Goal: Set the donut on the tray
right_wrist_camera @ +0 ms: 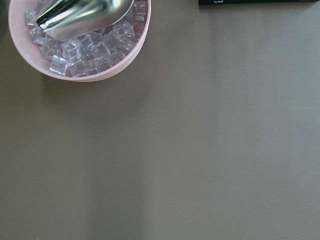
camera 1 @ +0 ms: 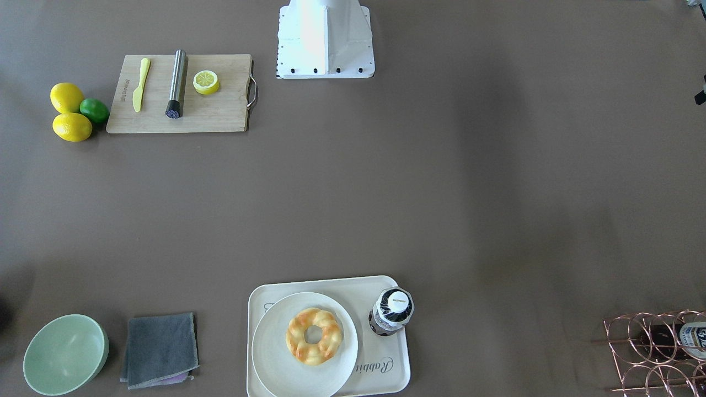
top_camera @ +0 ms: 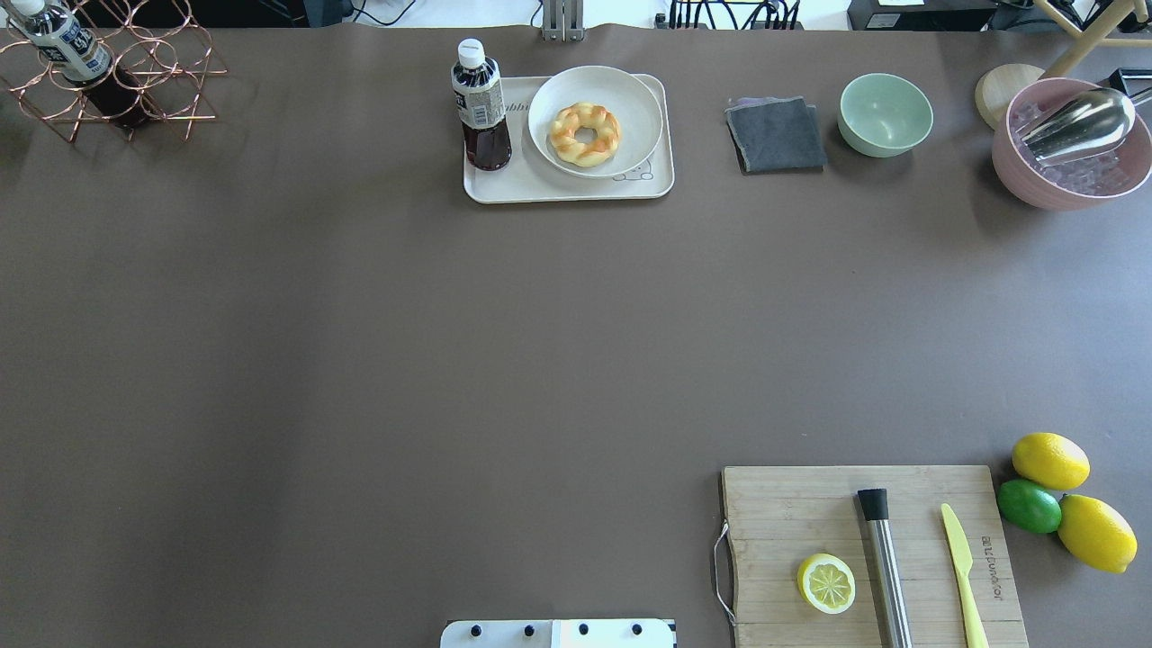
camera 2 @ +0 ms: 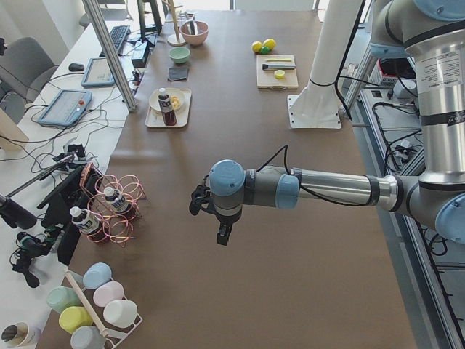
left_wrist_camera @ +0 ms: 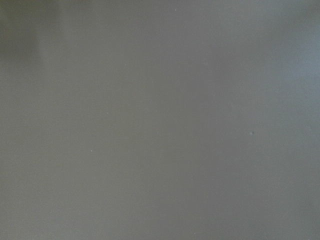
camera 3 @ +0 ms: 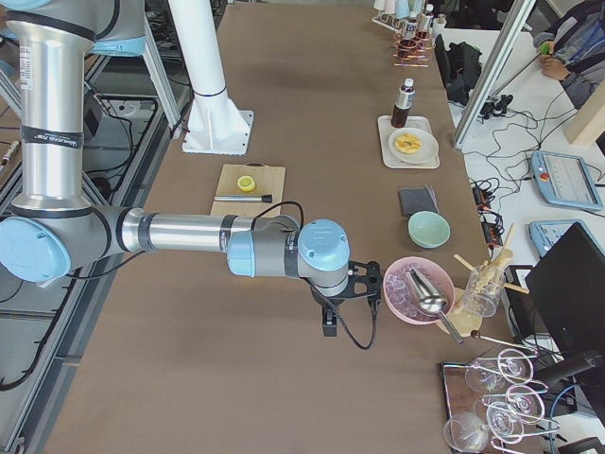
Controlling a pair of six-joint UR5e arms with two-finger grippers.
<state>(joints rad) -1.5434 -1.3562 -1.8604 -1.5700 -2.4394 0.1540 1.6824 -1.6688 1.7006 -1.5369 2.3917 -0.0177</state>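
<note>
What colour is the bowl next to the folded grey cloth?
The bowl is pale mint green, clearest in the overhead exterior view.

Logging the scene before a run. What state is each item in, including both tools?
donut: lying on the plate, untouched.
plate: resting on the tray.
bottle: upright, capped, on the tray.
lemon half: cut face up.
cloth: folded.
green bowl: upright, empty.
left tool: cannot tell whether open.
right tool: cannot tell either.

Brown table [top_camera: 360, 360] carries tray [top_camera: 558, 188], cutting board [top_camera: 783, 513], bowl [top_camera: 886, 112], cloth [top_camera: 776, 135].
</note>
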